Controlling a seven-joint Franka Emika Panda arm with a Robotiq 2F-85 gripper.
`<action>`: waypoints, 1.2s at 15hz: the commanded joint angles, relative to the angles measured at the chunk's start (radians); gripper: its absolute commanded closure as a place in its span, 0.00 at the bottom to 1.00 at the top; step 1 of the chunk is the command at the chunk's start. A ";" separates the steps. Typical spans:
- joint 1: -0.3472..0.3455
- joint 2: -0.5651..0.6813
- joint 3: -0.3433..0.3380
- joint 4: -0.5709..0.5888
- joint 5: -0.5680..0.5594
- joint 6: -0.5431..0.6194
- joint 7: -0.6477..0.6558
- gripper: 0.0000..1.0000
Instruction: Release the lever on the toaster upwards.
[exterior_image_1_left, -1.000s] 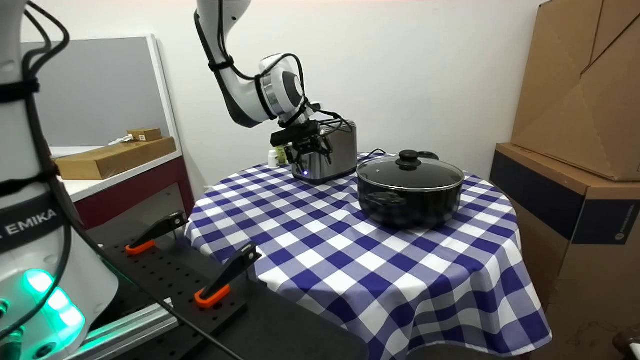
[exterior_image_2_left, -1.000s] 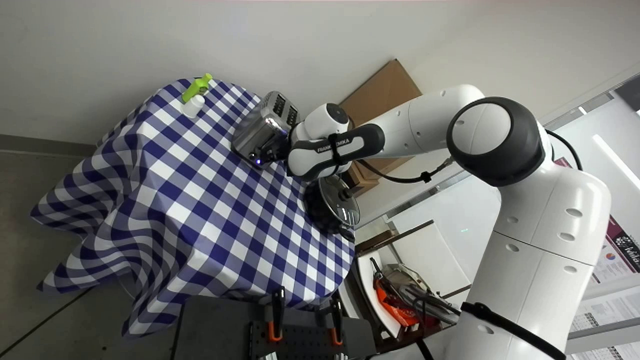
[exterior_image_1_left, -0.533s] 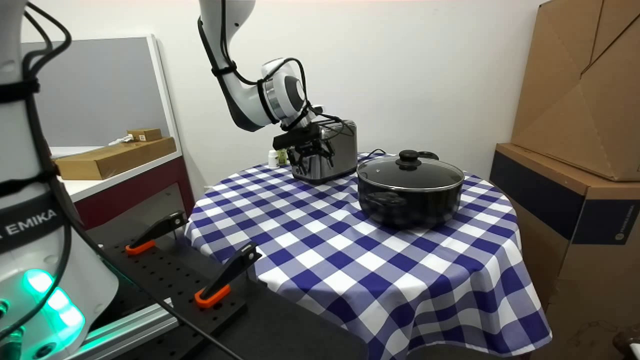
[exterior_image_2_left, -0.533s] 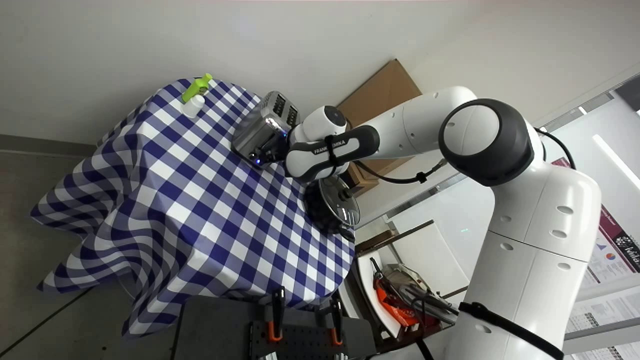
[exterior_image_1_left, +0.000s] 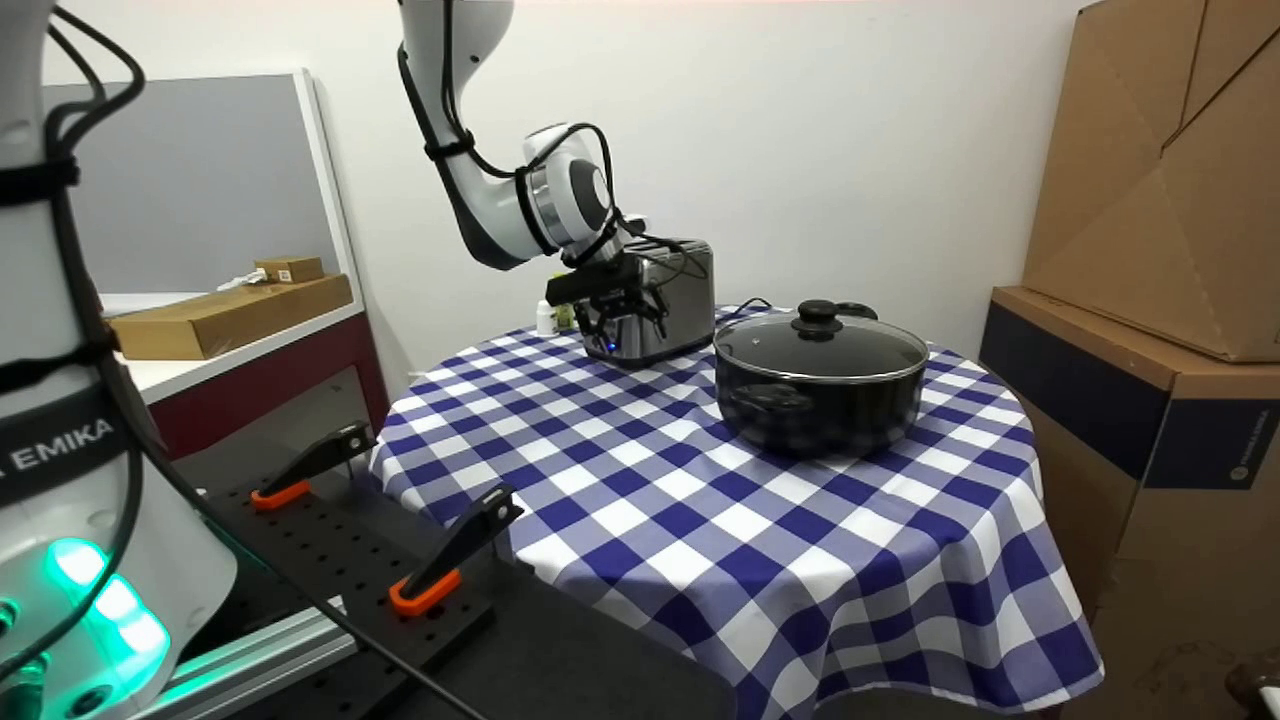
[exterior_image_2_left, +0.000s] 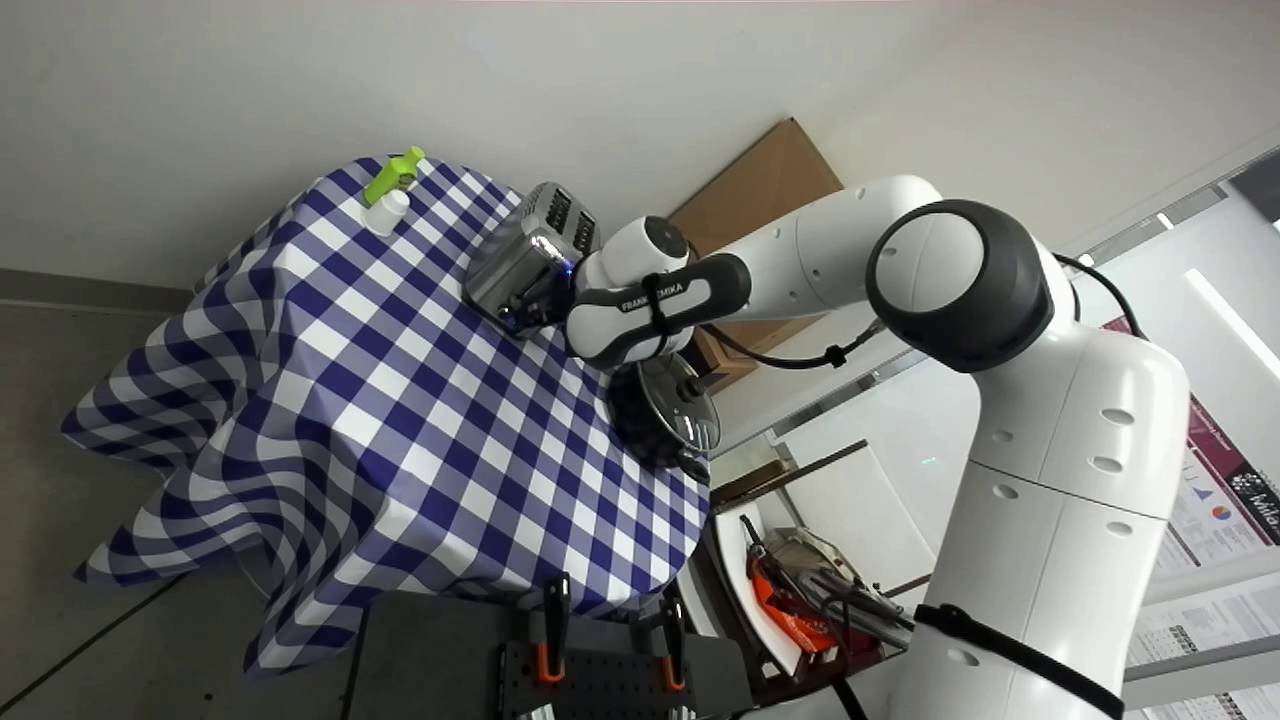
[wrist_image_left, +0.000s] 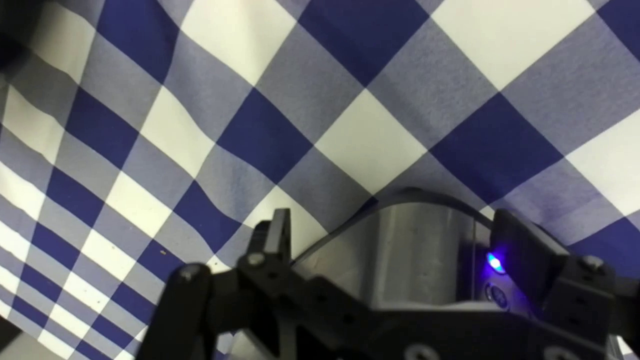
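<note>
The silver toaster (exterior_image_1_left: 687, 295) stands on the checked tablecloth, in both exterior views (exterior_image_2_left: 510, 255). In the wrist view, its curved metal end (wrist_image_left: 410, 250) shows between my fingers, with a lit blue button at the right finger. My gripper (exterior_image_1_left: 632, 325) is at the toaster's near end, tilted downward. In the wrist view my gripper (wrist_image_left: 392, 225) is open, its fingers wide apart with nothing held between them. I cannot tell whether a finger touches the toaster. The lever does not show; the gripper hides part of that end.
A black pot (exterior_image_1_left: 820, 405) with a glass lid stands on the table (exterior_image_1_left: 640, 480) near the toaster. A white bottle (exterior_image_2_left: 386, 212) and a green bottle (exterior_image_2_left: 392, 176) stand beyond the toaster. Orange and black clamps (exterior_image_1_left: 455, 550) sit at the robot's mount. Cardboard boxes (exterior_image_1_left: 1180, 180) stand beside the table.
The arm and gripper have moved slightly down along the toaster's end. The gripper stays open. The blue light has become mostly hidden in an exterior view. The toaster has not moved.
</note>
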 joint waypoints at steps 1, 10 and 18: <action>0.020 0.033 -0.020 0.030 0.033 0.049 -0.001 0.00; -0.051 -0.049 0.076 -0.022 0.083 -0.013 -0.073 0.00; -0.253 -0.299 0.259 -0.132 0.232 -0.446 -0.123 0.00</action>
